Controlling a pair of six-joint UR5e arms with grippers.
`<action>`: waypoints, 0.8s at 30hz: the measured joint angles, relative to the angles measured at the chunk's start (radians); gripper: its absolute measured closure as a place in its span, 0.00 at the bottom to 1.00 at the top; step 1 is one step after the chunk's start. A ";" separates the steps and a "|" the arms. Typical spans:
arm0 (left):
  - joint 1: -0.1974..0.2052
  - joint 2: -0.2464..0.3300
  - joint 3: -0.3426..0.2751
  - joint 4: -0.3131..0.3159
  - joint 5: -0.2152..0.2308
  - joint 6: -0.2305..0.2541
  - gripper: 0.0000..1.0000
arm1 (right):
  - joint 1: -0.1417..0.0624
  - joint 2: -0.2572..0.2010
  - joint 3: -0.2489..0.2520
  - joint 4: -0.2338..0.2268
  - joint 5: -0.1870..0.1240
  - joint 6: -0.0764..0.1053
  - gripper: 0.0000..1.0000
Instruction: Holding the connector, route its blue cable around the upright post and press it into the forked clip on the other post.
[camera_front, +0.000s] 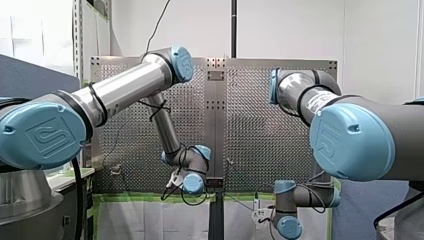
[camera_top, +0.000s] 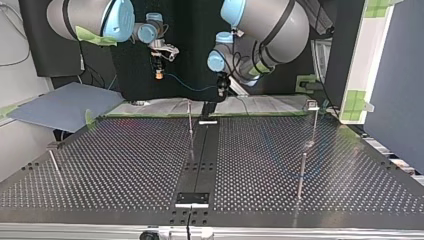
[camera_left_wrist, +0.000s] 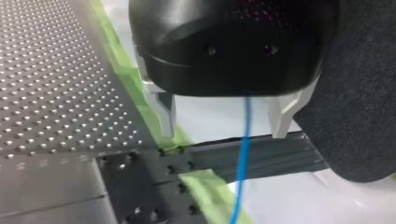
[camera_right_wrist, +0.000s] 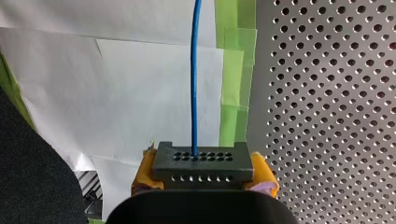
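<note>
Right wrist view: right tool (camera_right_wrist: 204, 181) clamped on connector (camera_right_wrist: 201, 161). Blue cable (camera_right_wrist: 194, 70) looks thin, light, floppy; hold by rigid connector. Left tool (camera_left_wrist: 223, 116) gapes wide, cable passing through ungripped.

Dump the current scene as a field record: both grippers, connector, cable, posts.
right gripper: yellow pads, shut on black rectangular connector block
blue cable: leaves the connector's hole grid, spans through the air to the left gripper
left gripper: metal fingers open, cable passing between them
thin upright metal posts: standing on dark perforated table; cable not around any
forked clip: too small to tell
routing: not yet begun
</note>
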 joint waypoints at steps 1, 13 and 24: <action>-0.001 -0.004 0.000 0.001 0.001 -0.004 0.02 | 0.000 0.000 0.000 0.000 0.000 0.000 1.00; -0.016 -0.022 0.002 0.007 0.034 -0.052 0.02 | 0.004 0.000 0.000 -0.001 0.000 0.000 1.00; -0.042 -0.071 0.028 0.022 0.062 -0.133 0.02 | 0.007 0.000 -0.001 -0.005 0.000 -0.003 1.00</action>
